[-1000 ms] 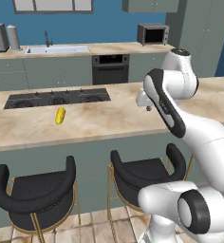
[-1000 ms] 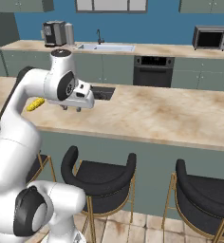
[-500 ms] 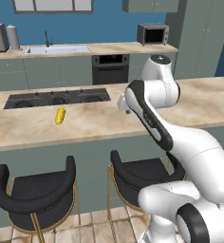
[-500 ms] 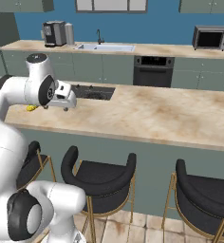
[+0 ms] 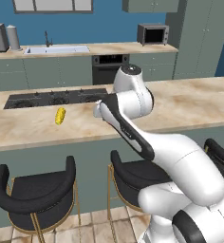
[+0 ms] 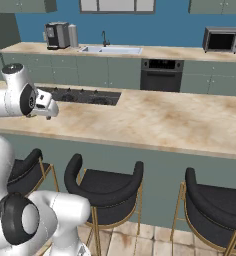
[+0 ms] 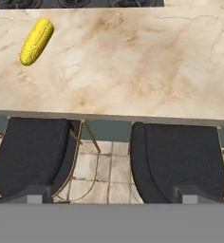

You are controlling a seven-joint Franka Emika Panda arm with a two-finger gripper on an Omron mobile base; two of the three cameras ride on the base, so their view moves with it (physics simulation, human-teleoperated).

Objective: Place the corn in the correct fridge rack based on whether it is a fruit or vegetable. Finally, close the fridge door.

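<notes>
The corn (image 5: 60, 115), a small bright yellow cob, lies on the marble island counter (image 5: 190, 102) just in front of the black cooktop (image 5: 57, 97). In the hand view the corn (image 7: 36, 41) sits at the upper left, well clear of the fingers. My gripper (image 7: 113, 194) is open with nothing between its jaws, and its fingertips (image 7: 35, 194) stand far apart. It hovers over the counter's front edge, to the right of the corn. From the right base view the gripper (image 6: 49, 114) hangs at the far left. The fridge rack and the fridge door are out of view.
Black bar stools (image 5: 35, 190) (image 6: 107, 187) stand under the island's front edge. A back counter carries a sink (image 6: 110, 49), a coffee machine (image 6: 56, 35) and a microwave (image 5: 153, 34). An oven (image 6: 161, 75) is built in below it.
The arm has swung left along the counter toward the corn, and the jaws have stayed open. The corn has not moved.
</notes>
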